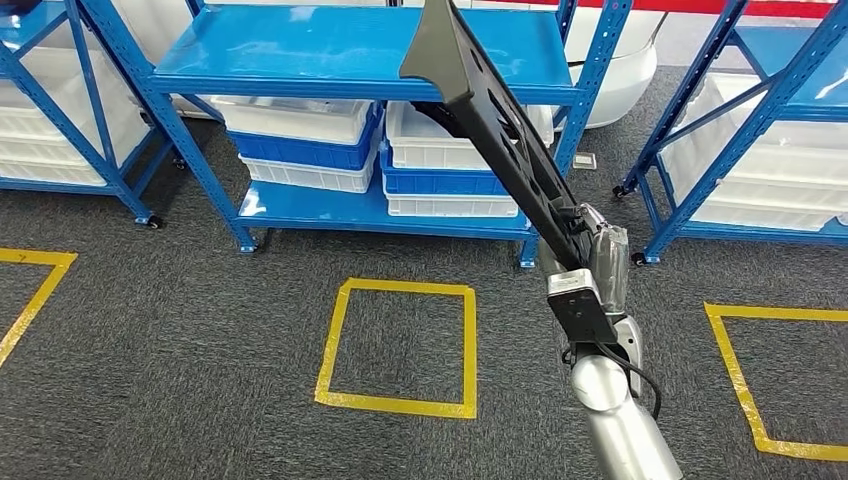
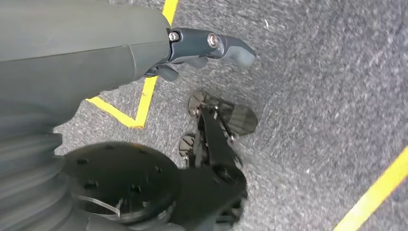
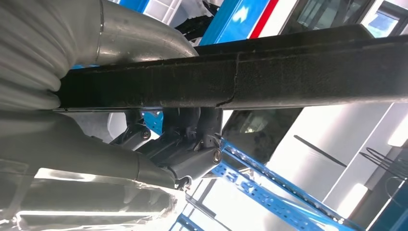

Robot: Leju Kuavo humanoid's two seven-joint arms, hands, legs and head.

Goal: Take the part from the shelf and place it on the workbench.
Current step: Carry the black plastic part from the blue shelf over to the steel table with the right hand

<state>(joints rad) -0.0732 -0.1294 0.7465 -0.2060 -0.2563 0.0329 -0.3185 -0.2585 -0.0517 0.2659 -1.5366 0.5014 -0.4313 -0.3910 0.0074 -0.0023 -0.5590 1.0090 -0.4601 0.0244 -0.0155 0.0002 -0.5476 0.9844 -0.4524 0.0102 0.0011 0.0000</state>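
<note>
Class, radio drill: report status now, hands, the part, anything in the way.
Right hand grips long black part, raised, tilted toward blue shelf. Left hand hangs over carpet, holding nothing. Workbench unseen; part's tip near the shelf edge.

You've got even, bright overhead light in the head view, with soft shadows under the blue shelf [image 1: 360, 60] and everything sharp. Your left wrist view smears near the ribbed cover [image 2: 29, 183]. Ceiling lights behind the black part [image 3: 240, 77] glare white.
</note>
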